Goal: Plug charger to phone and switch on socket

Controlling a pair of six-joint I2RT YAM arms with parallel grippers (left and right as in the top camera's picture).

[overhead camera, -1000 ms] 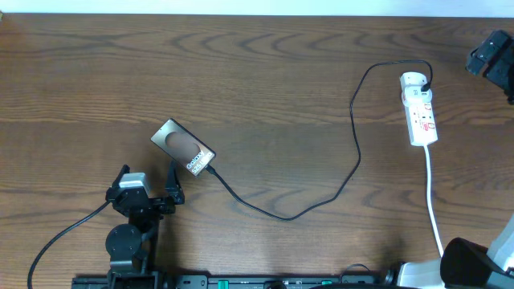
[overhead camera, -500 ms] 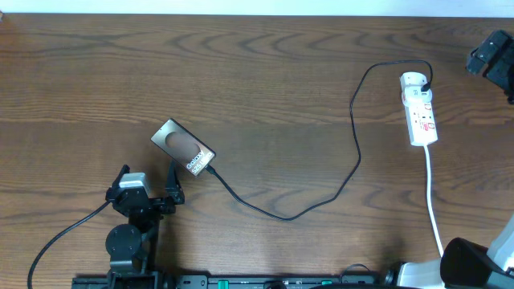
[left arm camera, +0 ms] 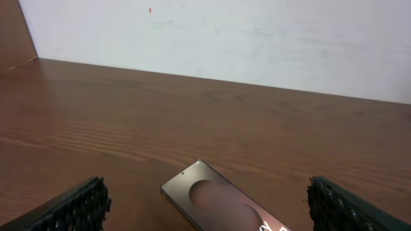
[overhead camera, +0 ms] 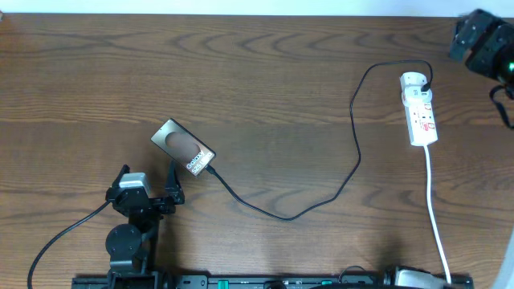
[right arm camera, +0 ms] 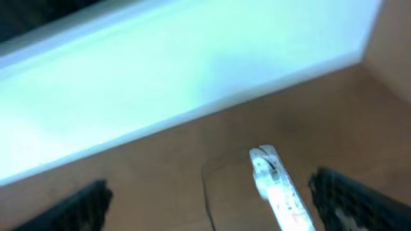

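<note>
Left gripper (overhead camera: 148, 175): black two-finger unit at the near edge of a dark brown wood-grain table (overhead camera: 257, 80), jaws spread wide, nothing between them, ribbed black fingers (left arm camera: 77, 208) at either lower corner of its wrist view. Phone (overhead camera: 184, 148): flat rectangle with a glossy brown-bronze face, a darker oval and white lettering, lying flat just ahead of the left jaws and angled across them; its near end sits close to the right-hand finger, apart from it. In the left wrist view the phone (left arm camera: 218, 202) shows low in the gap between the two fingers, with a white wall (left arm camera: 225, 38) beyond. Charger (overhead camera: 285, 217): long thin black cable, one end meeting the phone's near short edge beside the left jaws; whether the tip is seated cannot be told. It sags toward the table's near side, climbs away in a tall loop, and ends in a black plug at the socket's rounded far end. Socket (overhead camera: 421, 112): narrow white power strip with red markings, white cord (overhead camera: 432, 201) trailing toward the near edge. Right gripper (right arm camera: 212, 202): view blurred, jaws wide apart and empty, raised above the table's far right corner; the socket (right arm camera: 276, 186) lies ahead of these jaws, nearer the right-hand finger, well apart.
</note>
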